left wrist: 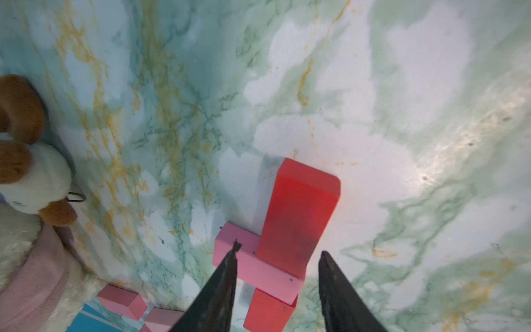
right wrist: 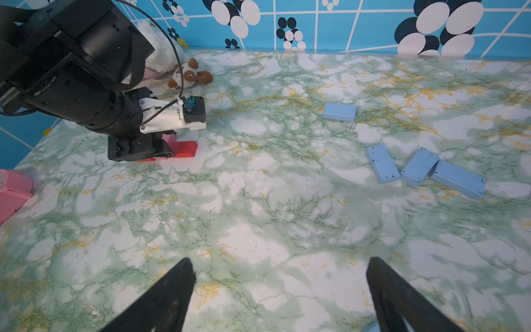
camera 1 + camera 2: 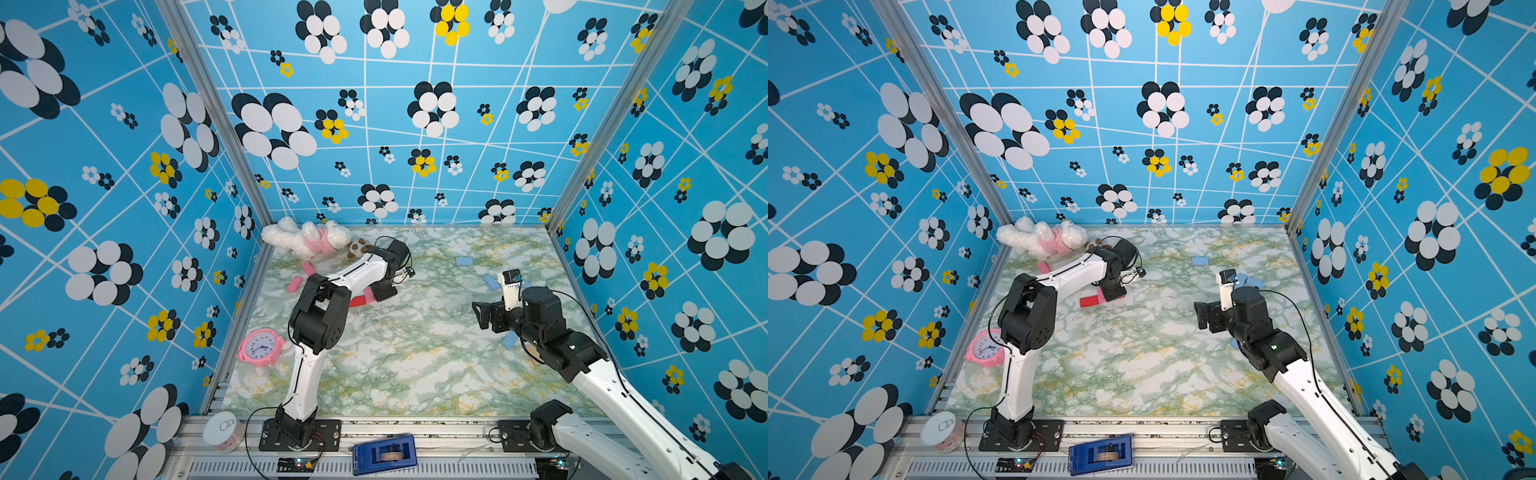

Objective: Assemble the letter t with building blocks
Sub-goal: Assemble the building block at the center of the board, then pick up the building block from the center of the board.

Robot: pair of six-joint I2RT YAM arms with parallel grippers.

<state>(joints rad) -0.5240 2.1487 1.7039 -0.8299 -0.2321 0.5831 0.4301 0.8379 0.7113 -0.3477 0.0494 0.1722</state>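
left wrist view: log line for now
left gripper astride red rectangular block, grip unclear | pink rectangular block crossing it | right gripper open, empty

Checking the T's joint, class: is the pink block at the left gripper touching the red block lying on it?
Touching. The left wrist view shows the red block lying over the pink block, with no gap between them.

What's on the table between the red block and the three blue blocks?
Nothing; bare table between red block and blue blocks, per right wrist view.
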